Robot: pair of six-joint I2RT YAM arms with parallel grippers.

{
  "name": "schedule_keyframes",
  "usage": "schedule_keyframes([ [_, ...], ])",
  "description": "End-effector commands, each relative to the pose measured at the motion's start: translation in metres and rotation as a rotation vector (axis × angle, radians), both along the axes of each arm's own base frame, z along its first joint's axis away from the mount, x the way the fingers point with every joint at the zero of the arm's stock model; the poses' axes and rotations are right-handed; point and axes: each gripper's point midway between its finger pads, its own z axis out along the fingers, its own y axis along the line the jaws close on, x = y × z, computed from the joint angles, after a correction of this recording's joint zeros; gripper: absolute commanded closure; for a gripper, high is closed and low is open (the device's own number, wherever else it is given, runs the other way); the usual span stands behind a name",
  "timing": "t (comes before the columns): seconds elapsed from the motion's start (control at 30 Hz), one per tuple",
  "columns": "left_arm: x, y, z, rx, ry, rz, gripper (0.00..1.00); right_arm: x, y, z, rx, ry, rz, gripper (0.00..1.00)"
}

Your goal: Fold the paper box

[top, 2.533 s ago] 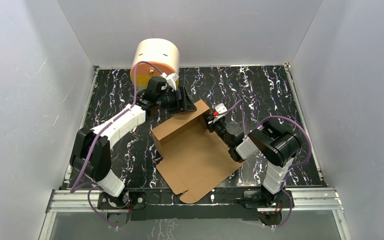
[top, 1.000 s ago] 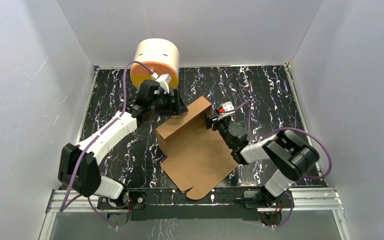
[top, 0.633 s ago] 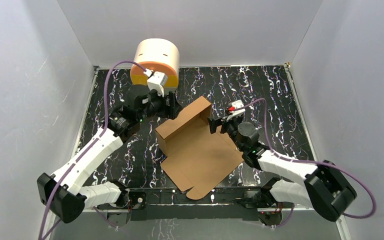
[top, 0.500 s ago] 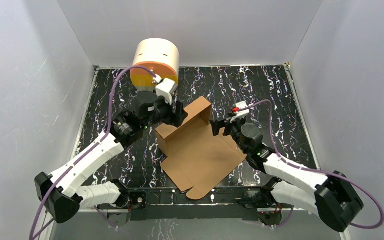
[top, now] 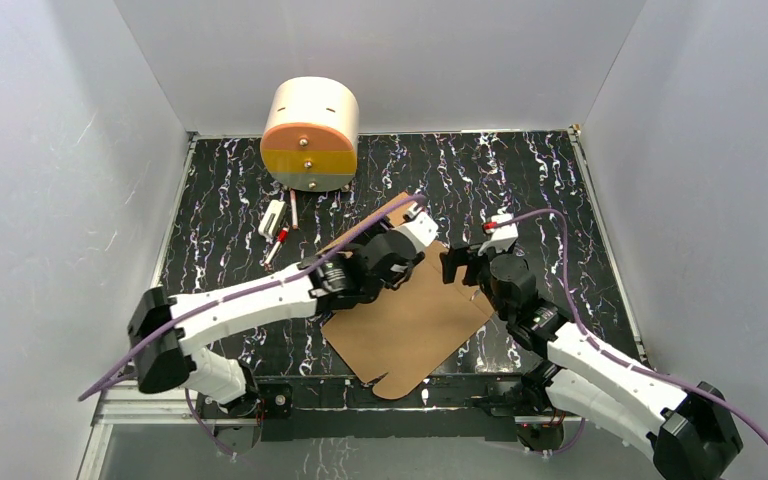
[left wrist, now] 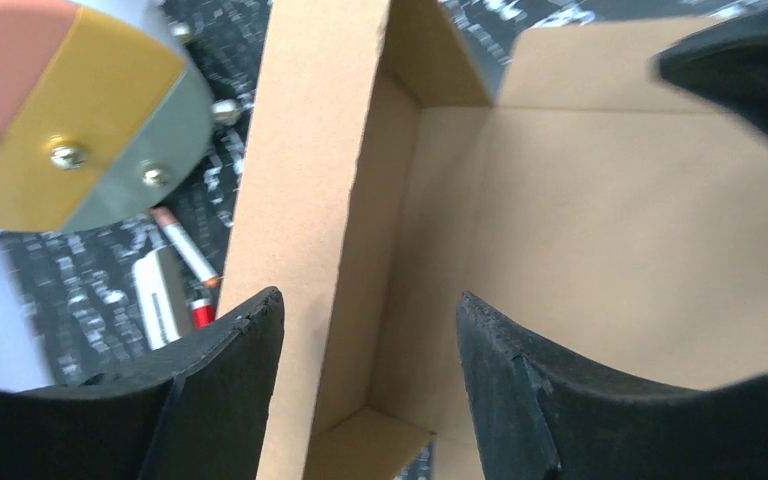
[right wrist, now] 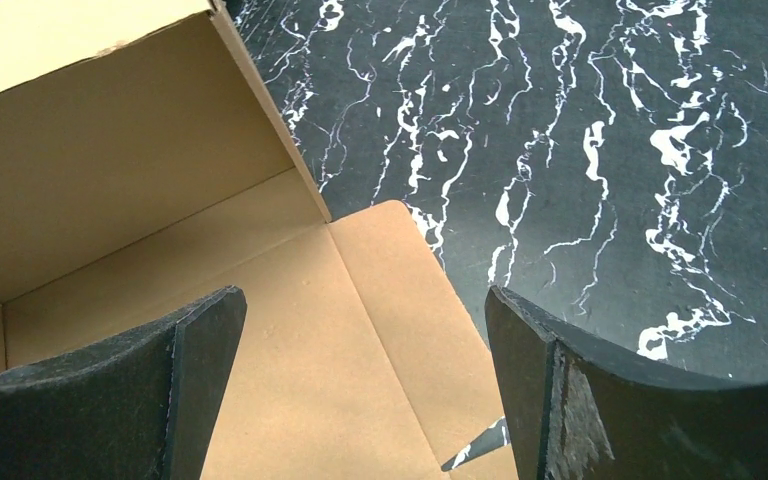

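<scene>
Paper box (top: 410, 330) sits mid-table, slightly toward my near edge, between the two arms. It's only partly formed: the base panel lies flat with one flap end reaching the near edge. In the left wrist view the box (left wrist: 580, 230) has a long side wall standing, with a short wall meeting it at the far corner. In the right wrist view the box (right wrist: 110, 150) shows a raised wall ending at a corner, with a rounded flap lying flat on the table beside it.

Left gripper (top: 385, 265) is over the far-left part of the box. Wrist cam puts the gripper (left wrist: 365, 330) astride the standing long wall: fingers (left wrist: 230, 380) apart, one outside the wall, one inside. There's a clear gap on the inner side. I can't tell whether the outer finger touches the cardboard. Not clamped.

Right gripper (top: 455, 265) is at the box's right edge. On its own cam the gripper (right wrist: 365, 330) has its fingers (right wrist: 560, 400) spread wide, holding nothing, above the flat flap and bare table (right wrist: 610, 150).

Further out, a cream cylinder (top: 310, 135) with an orange and yellow front stands at the far edge of the black marbled table. Between it and the box lie a small white item (top: 272, 218) and a red-tipped pen (top: 278, 240).
</scene>
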Motion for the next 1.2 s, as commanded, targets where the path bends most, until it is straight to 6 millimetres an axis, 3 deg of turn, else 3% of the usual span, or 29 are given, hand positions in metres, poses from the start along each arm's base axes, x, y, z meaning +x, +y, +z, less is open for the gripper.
schedule_keyframes([
  [0.0, 0.025, 0.029, 0.021, 0.202, -0.172, 0.158, 0.41, 0.003, -0.01, 0.02, 0.031, -0.026, -0.059, 0.01],
  [0.3, 0.044, 0.027, 0.002, 0.415, -0.275, 0.236, 0.51, 0.001, -0.011, 0.019, 0.011, -0.028, -0.053, 0.01],
  [0.5, 0.051, 0.028, 0.006, 0.406, -0.337, 0.248, 0.78, -0.003, -0.013, 0.03, 0.013, -0.034, -0.045, 0.01],
  [0.6, 0.058, 0.038, 0.008, 0.381, -0.319, 0.281, 0.82, -0.006, -0.014, 0.04, 0.007, -0.033, -0.033, 0.01],
  [0.77, 0.068, 0.061, 0.001, 0.281, -0.21, 0.349, 0.9, -0.016, -0.011, 0.073, -0.011, -0.044, 0.036, 0.01],
  [0.93, 0.075, 0.086, -0.018, 0.129, -0.05, 0.447, 0.93, -0.026, -0.01, 0.123, -0.012, -0.071, 0.09, 0.01],
  [1.17, 0.067, 0.1, -0.05, -0.079, 0.146, 0.554, 0.99, -0.026, -0.009, 0.187, -0.049, -0.13, 0.124, 0.01],
])
